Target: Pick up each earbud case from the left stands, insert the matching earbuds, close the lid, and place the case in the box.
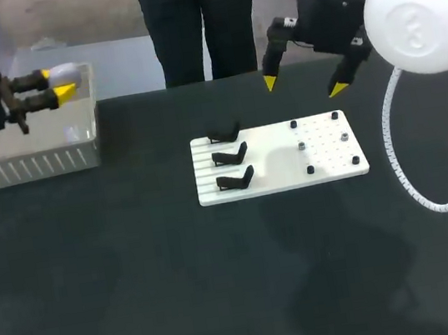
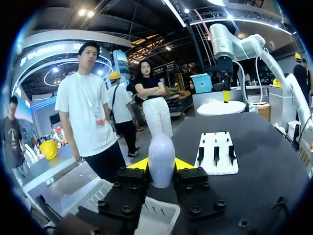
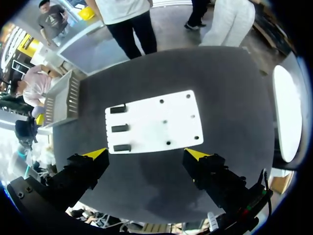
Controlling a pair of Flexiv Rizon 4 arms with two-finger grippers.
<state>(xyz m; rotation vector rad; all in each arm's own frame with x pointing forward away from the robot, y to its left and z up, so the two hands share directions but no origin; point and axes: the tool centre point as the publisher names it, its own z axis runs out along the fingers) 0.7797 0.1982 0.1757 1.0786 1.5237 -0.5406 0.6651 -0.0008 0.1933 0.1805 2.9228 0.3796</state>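
My left gripper (image 1: 57,84) is shut on a white, egg-shaped earbud case (image 1: 66,71), held above the box (image 1: 30,167) at the table's far left. In the left wrist view the closed case (image 2: 161,159) stands upright between the yellow tips, over the box (image 2: 159,218). The white board (image 1: 278,159) carries three black stands (image 1: 231,155) with nothing on them, and several small dark and grey pieces (image 1: 302,146) on its right half. My right gripper (image 1: 303,86) hangs open above the board's far edge; in its own view the gripper (image 3: 146,154) is empty over the board (image 3: 156,122).
The box (image 3: 63,100) lies left of the board, near the table's far left corner. A person stands just beyond the far edge, not reaching over it. Dark tabletop (image 1: 225,285) stretches in front of the board.
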